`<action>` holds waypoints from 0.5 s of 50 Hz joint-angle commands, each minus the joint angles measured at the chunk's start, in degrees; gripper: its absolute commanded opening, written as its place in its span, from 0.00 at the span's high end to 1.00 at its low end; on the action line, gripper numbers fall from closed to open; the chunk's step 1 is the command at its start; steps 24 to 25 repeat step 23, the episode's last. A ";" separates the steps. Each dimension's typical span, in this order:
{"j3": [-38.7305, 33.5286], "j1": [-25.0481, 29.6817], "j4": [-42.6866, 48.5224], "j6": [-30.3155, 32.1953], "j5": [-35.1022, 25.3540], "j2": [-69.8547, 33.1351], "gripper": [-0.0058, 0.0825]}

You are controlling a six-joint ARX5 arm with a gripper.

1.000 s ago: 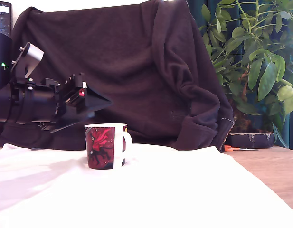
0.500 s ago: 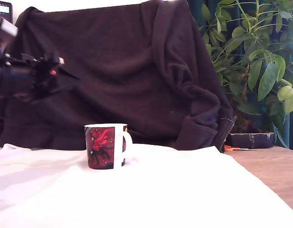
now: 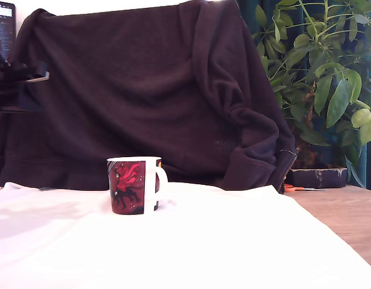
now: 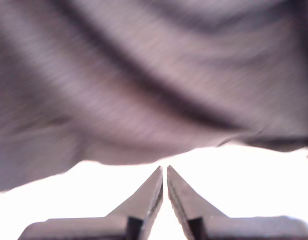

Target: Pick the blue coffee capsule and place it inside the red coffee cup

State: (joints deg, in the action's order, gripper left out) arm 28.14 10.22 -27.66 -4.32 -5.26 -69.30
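Wrist view: my fingers [image 4: 164, 172] are pressed together with nothing between them, aimed at dark cloth [image 4: 144, 80].
Capsule: not visible in either view; I judge it may be inside the cup [image 3: 134, 185], but I cannot see in.
Cup: upright on the white surface [image 3: 233, 241], handle toward the exterior view's right.
Risk: if the capsule missed, it lies unseen, and I would leave the task undone.
Change: a second ago I hovered over the cup; now I am pulled back to the exterior view's left edge.

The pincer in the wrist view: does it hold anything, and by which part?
Nothing is held. The pincer is shut, its tips almost touching with nothing between them; the white surface and dark cloth lie beyond.
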 commanded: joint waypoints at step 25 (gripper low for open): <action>0.33 -0.35 14.01 3.74 5.22 9.05 0.96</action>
